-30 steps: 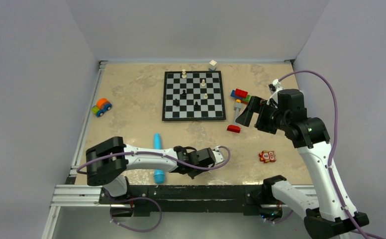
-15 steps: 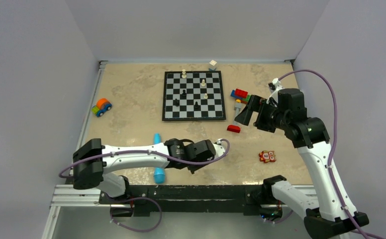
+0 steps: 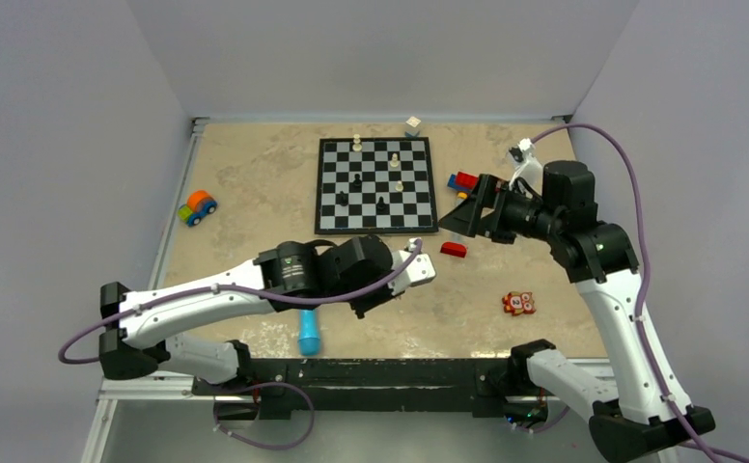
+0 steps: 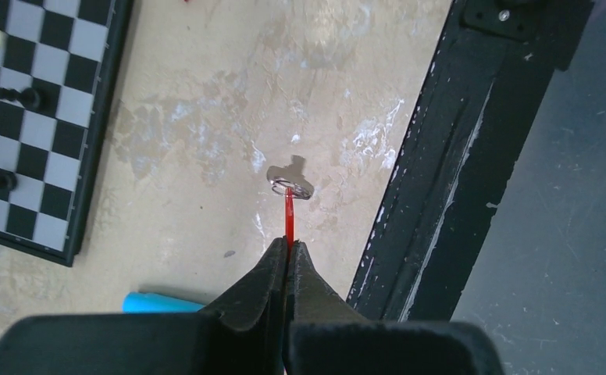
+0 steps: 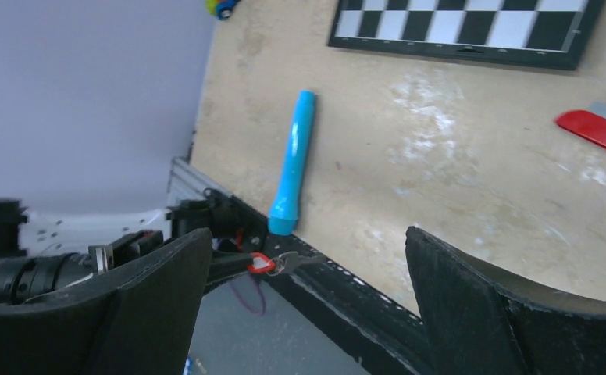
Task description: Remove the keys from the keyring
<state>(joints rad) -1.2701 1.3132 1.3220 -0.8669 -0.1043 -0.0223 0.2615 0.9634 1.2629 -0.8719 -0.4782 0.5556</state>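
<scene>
My left gripper [image 4: 289,244] is shut on the keyring [image 4: 289,219], a thin red tag seen edge-on, with its metal ring [image 4: 292,189] beyond the tips. It is held up off the table. In the right wrist view the red keyring [image 5: 260,263] sticks out of the left gripper's fingers [image 5: 226,267], and a small silver key [image 5: 298,258] hangs from it, pointing right. My right gripper [image 5: 306,234] is open and faces the key from a distance. From above, the left gripper [image 3: 419,272] is near the table's middle front and the right gripper [image 3: 467,214] hangs by the chessboard's right edge.
A blue cylinder [image 3: 308,328] lies near the front rail [image 3: 371,371]. The chessboard [image 3: 375,185] with several pieces sits at the back. A red block-headed toy [image 3: 454,249], an orange square toy [image 3: 517,304], coloured bricks [image 3: 464,179] and a toy car [image 3: 197,206] lie around.
The left gripper closed on the red tag, then lifted it almost straight up. The right gripper tilted up towards it.
</scene>
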